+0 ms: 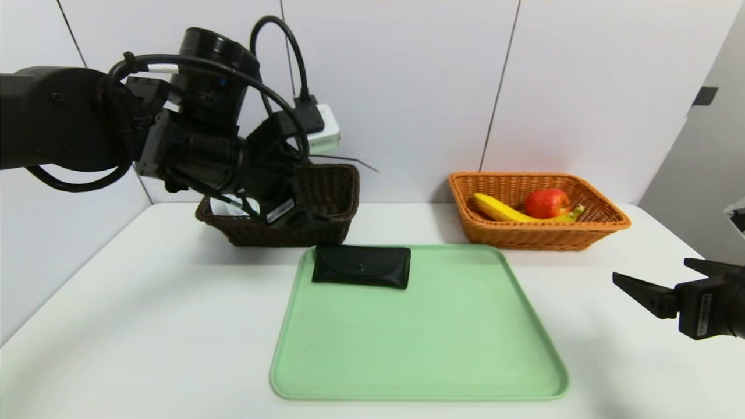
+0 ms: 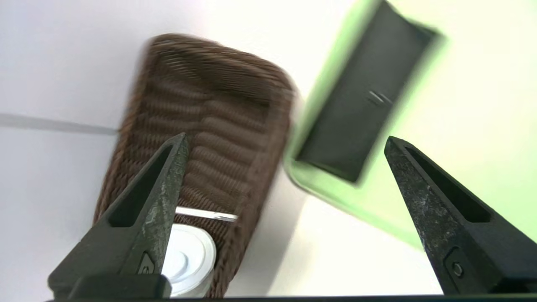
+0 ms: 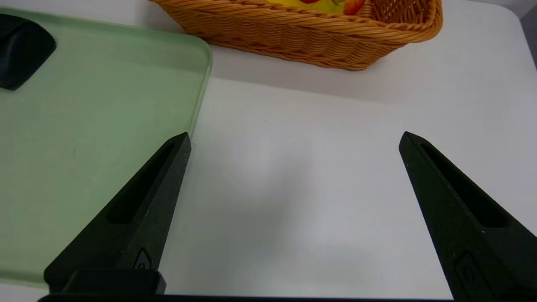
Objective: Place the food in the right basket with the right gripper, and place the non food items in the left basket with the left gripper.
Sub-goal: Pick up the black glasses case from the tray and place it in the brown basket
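Pale panelled walls (image 1: 407,87) stand behind our white counter (image 1: 145,291). Taking the green tray (image 1: 425,337) as our dial, twelve at its far edge, the black pouch (image 1: 361,267) lies flat inside it at eleven o'clock. Our left hand (image 2: 286,136) hangs over the dark basket (image 1: 326,235), beyond the tray at ten to eleven, released and empty.

We judge the pouch is the last item to sort. We should swing toward it, straddle its narrow width, go low and close gently, lest the flap slip. The tray's raised lip and the basket's near rim both crowd that corner, so we lift clear before crossing.

The spool (image 2: 184,251) and pen (image 2: 205,214) already sit in the dark basket; the banana (image 1: 500,209) and apple (image 1: 547,203) fill the tan basket (image 1: 524,237) at one o'clock. Our right hand (image 3: 298,133) idles at three, spread wide, holding nothing.
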Tool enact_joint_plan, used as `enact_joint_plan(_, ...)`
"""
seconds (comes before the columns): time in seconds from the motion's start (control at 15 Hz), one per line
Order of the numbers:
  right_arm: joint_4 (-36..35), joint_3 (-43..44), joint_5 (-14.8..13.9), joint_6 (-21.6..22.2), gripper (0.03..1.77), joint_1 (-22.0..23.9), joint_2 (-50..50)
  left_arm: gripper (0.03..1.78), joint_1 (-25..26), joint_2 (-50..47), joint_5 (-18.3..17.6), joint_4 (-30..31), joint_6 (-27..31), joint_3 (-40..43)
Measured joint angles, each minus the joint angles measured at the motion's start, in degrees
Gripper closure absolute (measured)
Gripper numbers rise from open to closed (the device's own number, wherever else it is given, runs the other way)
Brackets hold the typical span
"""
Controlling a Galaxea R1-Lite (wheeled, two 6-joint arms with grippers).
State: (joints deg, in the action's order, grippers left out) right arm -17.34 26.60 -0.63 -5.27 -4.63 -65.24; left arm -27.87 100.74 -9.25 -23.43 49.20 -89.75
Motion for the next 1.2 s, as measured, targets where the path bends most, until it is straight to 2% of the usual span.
enact_joint_plan(0.13, -0.1, -0.7, 1.8, 1.4, 0.09, 0.0, 0.9, 0.15, -2.1, -0.1, -0.9, -5.1, 5.0, 0.0)
enact_joint_plan(0.47, -1.8, -2.2, 4.6, 3.2, 0.09, 0.0, 2.7, 0.14, -5.0, 2.8, -2.0, -6.4, 6.4, -0.7)
enact_joint_plan(0.67, -3.7, -3.4, 5.3, 3.8, 0.09, 0.0, 3.3, 0.12, -5.3, 5.9, -2.0, -5.3, 8.3, -1.7)
enact_joint_plan(0.8, -4.4, -3.9, 6.7, 4.3, 0.09, 0.0, 3.3, 0.12, -5.5, 7.9, -2.1, -3.9, 8.5, -2.8)
enact_joint_plan(1.0, -4.5, -4.2, 7.0, 5.7, 0.09, 0.0, 3.2, 0.12, -5.8, 10.3, -2.4, -3.4, 8.3, -3.3)
enact_joint_plan(1.2, -4.6, -4.2, 8.5, 5.8, 0.09, -0.1, 3.0, 0.12, -5.9, 13.5, -4.5, 2.2, 8.4, -3.4)
